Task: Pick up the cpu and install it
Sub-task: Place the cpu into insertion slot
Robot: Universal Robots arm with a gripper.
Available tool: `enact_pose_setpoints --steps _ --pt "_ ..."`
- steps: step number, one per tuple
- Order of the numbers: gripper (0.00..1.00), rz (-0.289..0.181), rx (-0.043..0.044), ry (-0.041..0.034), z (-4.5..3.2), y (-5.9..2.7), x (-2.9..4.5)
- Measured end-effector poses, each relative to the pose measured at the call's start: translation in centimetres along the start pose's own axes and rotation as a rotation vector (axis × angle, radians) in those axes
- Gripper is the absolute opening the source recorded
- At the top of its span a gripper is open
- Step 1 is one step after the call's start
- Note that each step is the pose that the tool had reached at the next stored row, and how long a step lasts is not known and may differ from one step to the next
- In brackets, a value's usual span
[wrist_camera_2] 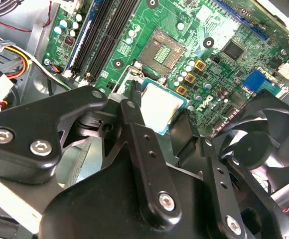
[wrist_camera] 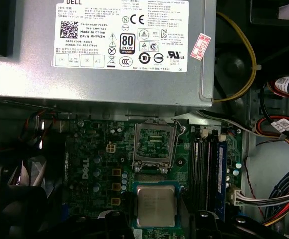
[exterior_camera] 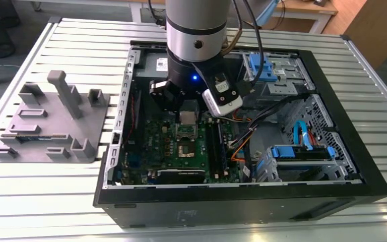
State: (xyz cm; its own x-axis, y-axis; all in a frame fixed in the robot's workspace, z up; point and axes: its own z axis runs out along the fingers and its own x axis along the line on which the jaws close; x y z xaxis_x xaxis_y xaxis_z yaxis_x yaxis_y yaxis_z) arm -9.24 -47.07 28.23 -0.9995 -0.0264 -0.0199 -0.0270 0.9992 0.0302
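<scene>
While in jaws, cpu (wrist_camera_2: 162, 107) near socket (wrist_camera_2: 162, 52), fan (wrist_camera_2: 264, 144).

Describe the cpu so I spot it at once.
Inside the open computer case, above the green motherboard, look at the end effector. The cpu it grips is a small square with a pale metal top, unlike the empty framed socket nearby.
</scene>
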Motion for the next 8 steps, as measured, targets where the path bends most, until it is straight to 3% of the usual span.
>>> enact_pose_setpoints --steps 8 --pt "0.47 0.000 0.0000 -0.0010 0.44 -0.01 0.00"
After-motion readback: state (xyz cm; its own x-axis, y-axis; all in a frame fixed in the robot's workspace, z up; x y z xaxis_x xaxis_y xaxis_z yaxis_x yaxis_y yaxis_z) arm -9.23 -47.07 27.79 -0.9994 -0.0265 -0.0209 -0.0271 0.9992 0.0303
